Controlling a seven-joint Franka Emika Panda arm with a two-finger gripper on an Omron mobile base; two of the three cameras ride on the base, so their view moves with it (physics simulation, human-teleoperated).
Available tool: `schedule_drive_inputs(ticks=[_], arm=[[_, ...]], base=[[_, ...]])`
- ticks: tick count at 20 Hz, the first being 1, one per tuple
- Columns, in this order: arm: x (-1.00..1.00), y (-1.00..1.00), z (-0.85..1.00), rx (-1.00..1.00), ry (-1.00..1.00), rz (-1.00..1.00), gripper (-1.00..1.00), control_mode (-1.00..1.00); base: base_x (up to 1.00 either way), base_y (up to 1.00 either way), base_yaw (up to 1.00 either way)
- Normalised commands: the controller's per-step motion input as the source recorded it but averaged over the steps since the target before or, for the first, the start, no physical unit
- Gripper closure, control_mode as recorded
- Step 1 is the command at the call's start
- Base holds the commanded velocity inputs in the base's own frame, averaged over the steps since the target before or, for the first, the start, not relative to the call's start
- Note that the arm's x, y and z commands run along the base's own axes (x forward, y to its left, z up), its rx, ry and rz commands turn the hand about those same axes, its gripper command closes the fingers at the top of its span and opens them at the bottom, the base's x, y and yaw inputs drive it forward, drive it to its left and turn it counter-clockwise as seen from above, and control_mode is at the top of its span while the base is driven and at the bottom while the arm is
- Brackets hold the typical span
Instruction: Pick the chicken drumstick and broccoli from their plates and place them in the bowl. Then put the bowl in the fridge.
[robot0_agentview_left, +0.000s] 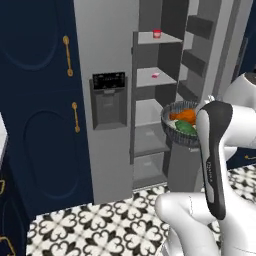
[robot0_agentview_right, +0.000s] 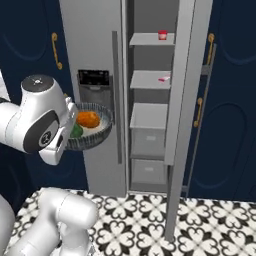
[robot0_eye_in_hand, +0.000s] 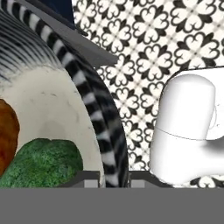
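I am holding the bowl (robot0_agentview_left: 178, 126) up off the floor, in front of the open fridge (robot0_agentview_left: 107, 100). My gripper (robot0_eye_in_hand: 114, 177) is sitting at the bowl's rim: in the hand view one finger tip is showing on the inside of the ribbed wall and the other on the outside, so my fingers seem to be clamped on that wall, though only their very tips are visible there and I am hedging a little on the contact.

The bowl's pale speckled inside is lying just ahead of my fingers. The broccoli (robot0_eye_in_hand: 41, 162) is resting on the bowl's floor right next to my inner finger tip, and the chicken drumstick (robot0_eye_in_hand: 6, 135) is lying just beyond it, touching or nearly touching the floret. In the left base view the drumstick (robot0_agentview_left: 184, 116) is sitting above the broccoli (robot0_agentview_left: 185, 128) inside the bowl, partly hidden by my forearm. In the right base view the bowl (robot0_agentview_right: 95, 127) is hanging in front of the fridge's closed left door (robot0_agentview_right: 92, 95), just below the dark dispenser panel (robot0_agentview_right: 93, 78), with the drumstick (robot0_agentview_right: 88, 119) and the broccoli (robot0_agentview_right: 76, 131) inside it.

The fridge's right door is standing open, and the grey shelves (robot0_agentview_right: 151, 80) are lying to the right of the bowl, apart from it. A small red item (robot0_agentview_right: 162, 34) is sitting on the top shelf. The patterned black-and-white floor (robot0_eye_in_hand: 175, 39) is lying below my hand.
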Motion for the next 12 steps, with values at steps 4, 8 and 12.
schedule_drive_inputs(ticks=[4, 8, 12], arm=[[0.00, 0.00, 0.00, 0.00, 0.00, 0.00, 1.00, 1.00], [0.00, 0.00, 0.00, 0.00, 0.00, 0.00, 1.00, 1.00], [0.00, 0.00, 0.00, 0.00, 0.00, 0.00, 1.00, 1.00]], base=[[0.75, -0.09, -0.11], [0.76, -0.09, -0.13], [0.58, -0.35, -0.18]])
